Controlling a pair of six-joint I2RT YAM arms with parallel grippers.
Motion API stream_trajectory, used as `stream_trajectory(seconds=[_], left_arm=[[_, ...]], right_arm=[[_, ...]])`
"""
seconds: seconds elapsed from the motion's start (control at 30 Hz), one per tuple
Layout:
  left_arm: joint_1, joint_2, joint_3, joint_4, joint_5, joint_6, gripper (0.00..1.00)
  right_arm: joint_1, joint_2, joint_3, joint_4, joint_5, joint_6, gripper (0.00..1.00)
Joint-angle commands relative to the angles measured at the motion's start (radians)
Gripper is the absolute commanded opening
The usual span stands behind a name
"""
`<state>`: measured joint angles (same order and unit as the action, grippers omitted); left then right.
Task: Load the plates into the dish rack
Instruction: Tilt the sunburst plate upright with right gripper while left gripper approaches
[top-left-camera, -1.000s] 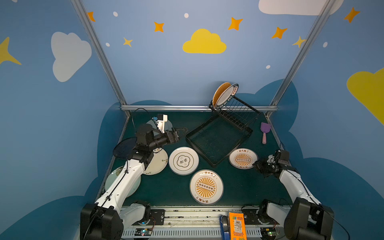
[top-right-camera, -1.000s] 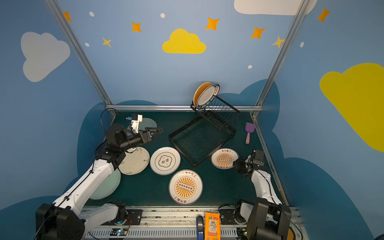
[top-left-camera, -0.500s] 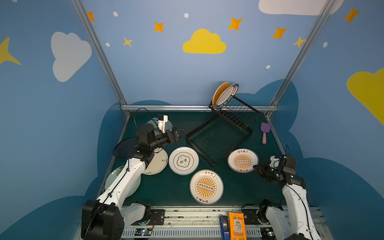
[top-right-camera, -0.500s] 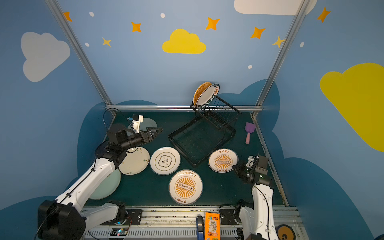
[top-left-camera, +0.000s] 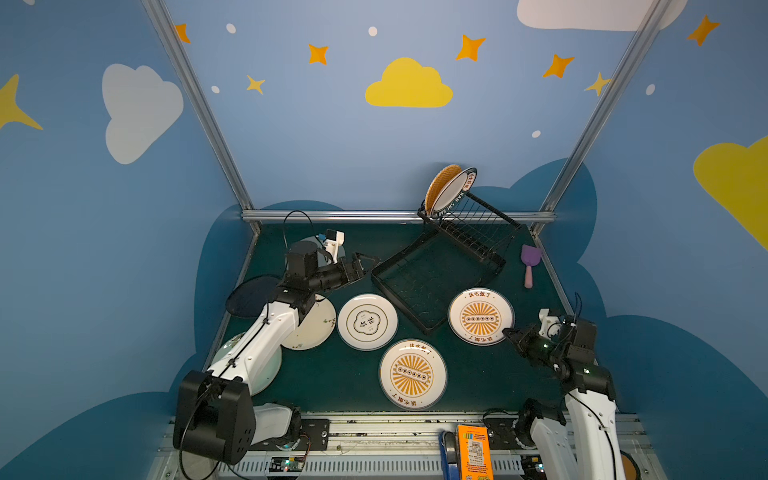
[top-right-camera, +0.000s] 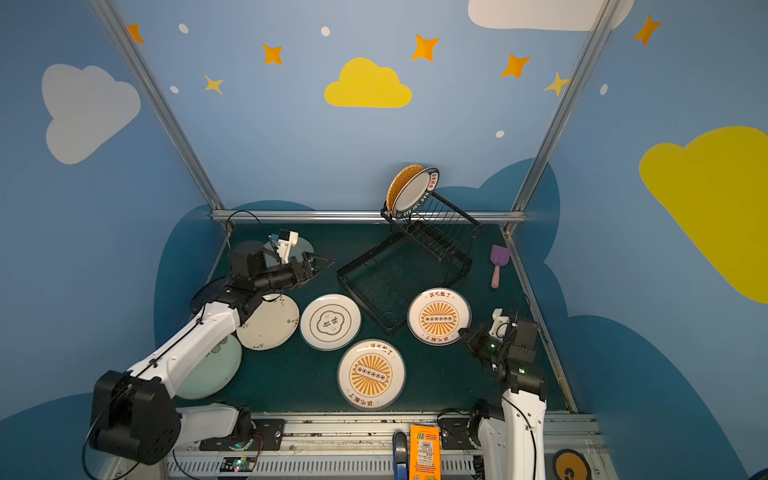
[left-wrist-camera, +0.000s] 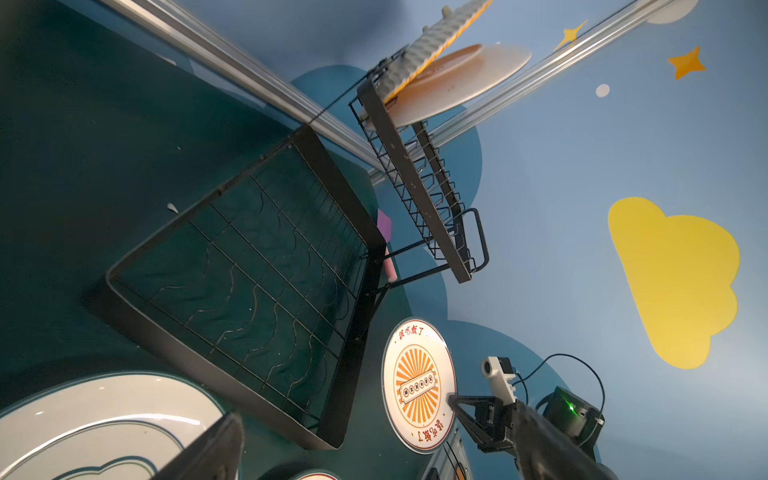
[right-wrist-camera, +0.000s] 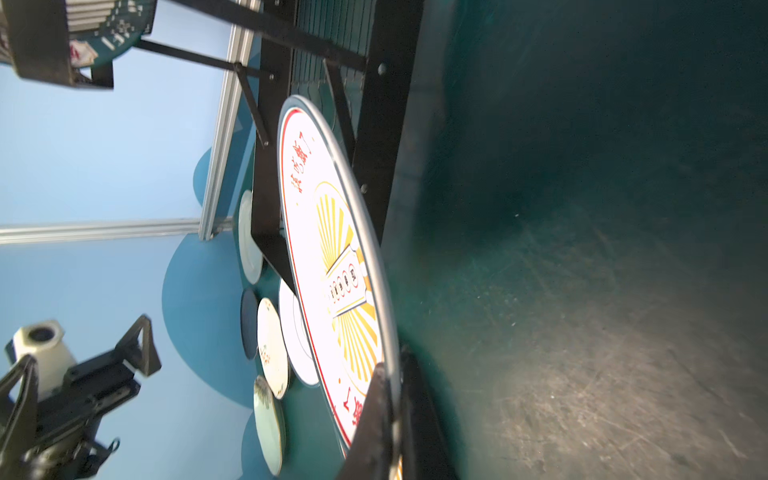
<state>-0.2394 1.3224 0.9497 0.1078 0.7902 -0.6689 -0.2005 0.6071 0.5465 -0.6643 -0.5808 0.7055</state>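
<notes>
white arm links (top-left-camera: 266, 336), black joints (top-left-camera: 214, 419), thin cables (top-left-camera: 297, 211)

The dish rack (top-left-camera: 436, 274) sits at the back right of the counter (top-left-camera: 478, 386), with two plates (top-left-camera: 451, 189) standing in its raised section at the far end. A scoop (top-left-camera: 528, 266) lies to its right. Before the rack the right gripper holds the right plate (top-left-camera: 481, 318) up off the counter. Left of the rack's near corner lies the middle plate (top-left-camera: 367, 321), and nearer the front, between them, the front plate (top-left-camera: 412, 374). More plates (top-left-camera: 316, 328) lie along the left side.
</notes>
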Motion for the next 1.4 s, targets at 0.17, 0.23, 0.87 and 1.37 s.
stream_trajectory(seconds=[0.17,0.23,0.87,1.37], left_arm=[[-0.257,0.139,0.079,-0.011,-0.097,-0.074,0.95],[-0.293,0.179,0.082,0.034,-0.134,-0.145,0.91],[-0.391,0.433,0.201,0.115,-0.155,-0.304,0.44],[-0.396,0.471,0.184,0.27,-0.104,-0.448,0.21]], right_arm=[[0.145,0.059,0.043,0.199,-0.034,0.095,0.0],[0.164,0.078,0.041,0.248,-0.043,0.122,0.0],[0.264,0.151,0.067,0.388,-0.081,0.187,0.0],[0.3,0.221,0.084,0.428,-0.094,0.172,0.0]])
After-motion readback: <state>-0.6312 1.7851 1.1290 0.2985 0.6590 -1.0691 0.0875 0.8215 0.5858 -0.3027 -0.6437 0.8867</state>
